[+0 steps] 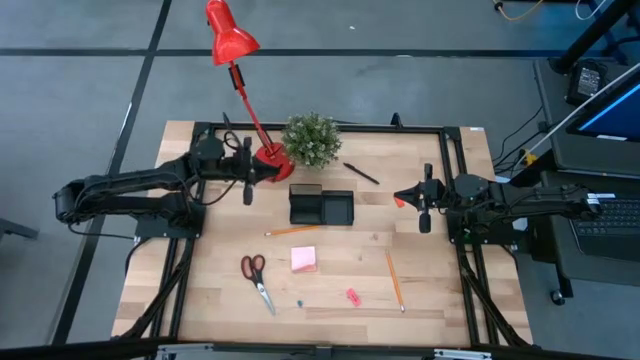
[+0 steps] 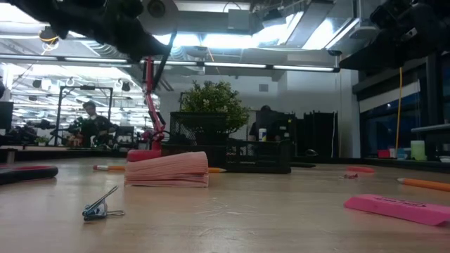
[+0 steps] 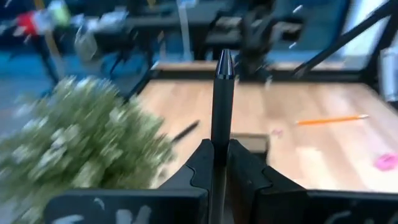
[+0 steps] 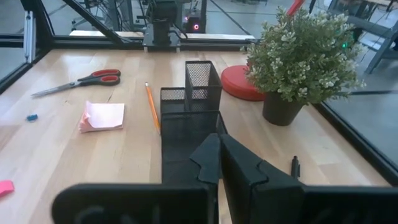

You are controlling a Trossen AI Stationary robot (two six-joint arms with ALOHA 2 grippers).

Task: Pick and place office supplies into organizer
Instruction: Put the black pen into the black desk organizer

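Observation:
My left gripper [image 3: 219,155] is shut on a black pen [image 3: 222,106]. It hovers over the table's far left, beside the red lamp's base [image 1: 272,160] and the potted plant [image 1: 311,140]. The black mesh organizer [image 1: 321,206] stands on the table in the middle. On the wood in front of it lie a pink sticky pad [image 1: 304,259], red-handled scissors [image 1: 255,280], two orange pencils [image 1: 292,231] [image 1: 395,278], a pink eraser [image 1: 352,296] and a tiny blue piece [image 1: 299,300]. Another black pen [image 1: 361,173] lies by the plant. My right gripper [image 4: 219,155] waits shut right of the organizer. My left gripper pinches the black pen's barrel [image 3: 219,144] between its two fingers. The fingers reach in about level from the table's left and lie across the pen. The pen rises from the fingers with its pointed tip [image 3: 225,61] up, clear of the table. Its lower end is hidden behind the fingers.
The red desk lamp [image 1: 232,40] leans out beyond the far edge from its base by the plant. A black frame [image 1: 320,127] runs along the table's edges. Bare wood lies between the organizer and the near edge, among the loose items.

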